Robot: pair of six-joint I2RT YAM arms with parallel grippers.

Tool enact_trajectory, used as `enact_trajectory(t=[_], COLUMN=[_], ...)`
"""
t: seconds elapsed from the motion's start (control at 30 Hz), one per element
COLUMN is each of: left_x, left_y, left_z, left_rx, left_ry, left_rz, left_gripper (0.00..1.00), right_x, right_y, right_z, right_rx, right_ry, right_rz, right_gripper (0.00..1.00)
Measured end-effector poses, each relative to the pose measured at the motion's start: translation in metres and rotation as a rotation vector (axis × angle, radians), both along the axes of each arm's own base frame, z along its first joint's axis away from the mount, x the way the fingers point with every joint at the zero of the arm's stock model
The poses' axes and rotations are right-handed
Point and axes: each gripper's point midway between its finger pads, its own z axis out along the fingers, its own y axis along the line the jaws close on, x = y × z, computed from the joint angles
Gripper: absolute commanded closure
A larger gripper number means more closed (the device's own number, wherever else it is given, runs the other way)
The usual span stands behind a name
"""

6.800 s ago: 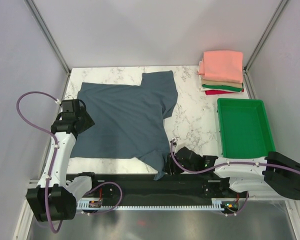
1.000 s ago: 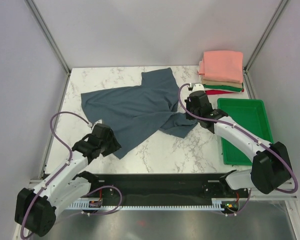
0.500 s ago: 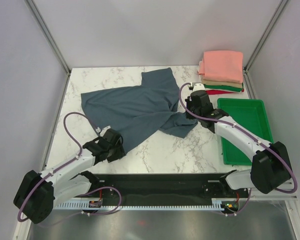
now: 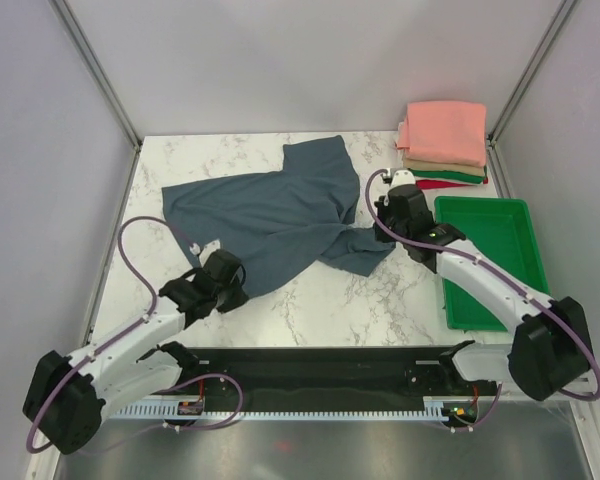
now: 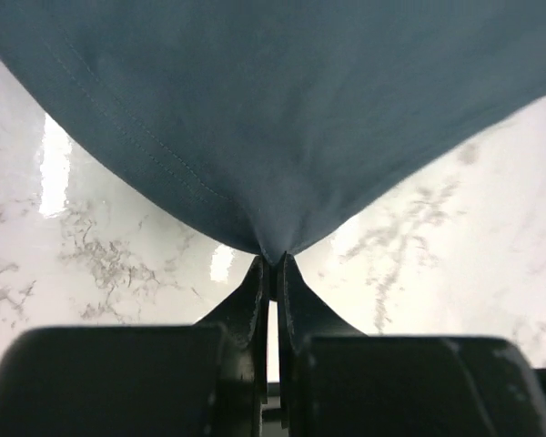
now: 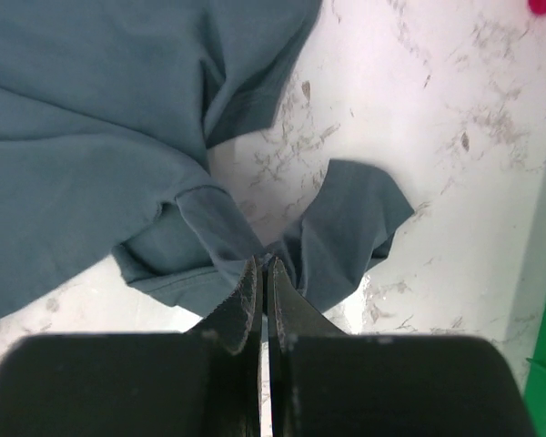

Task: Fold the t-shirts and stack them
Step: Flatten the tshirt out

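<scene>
Crumpled blue-grey shirt across desk. Near corner clamped in left tool; right tool clamped on bunched fold toward right edge.

Blue-grey tee lies rumpled, centre-left, one sleeve toward the back. Near hem drawn to a point, right hem bunched and twisted. Back right: folded stack, pink tee over tan, green, red.
</scene>
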Motion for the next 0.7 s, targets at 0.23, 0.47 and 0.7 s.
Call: enact_trajectory(t=[0.23, 0.47, 0.7], left_x=[0.036, 0.019, -0.014], left_y=[-0.002, 0.028, 0.063], left_z=[0.169, 0.358, 0.472], left_rx=[-0.059, -0.093, -0.022], left_ry=[-0.357, -0.796, -1.104], left_rz=[-0.042, -0.101, -0.152], left_gripper=[0.98, 0.98, 0.98], right_x=[-0.030, -0.087, -0.181], right_y=[-0.011, -0.040, -0.073], right_z=[0.121, 0.295, 0.400], right_rx=[0.159, 0.263, 0.259], right_ry=[-0.285, -0.709, -1.105], right_rz=[0.018, 0.070, 0.190], right_gripper=[1.00, 1.00, 1.00])
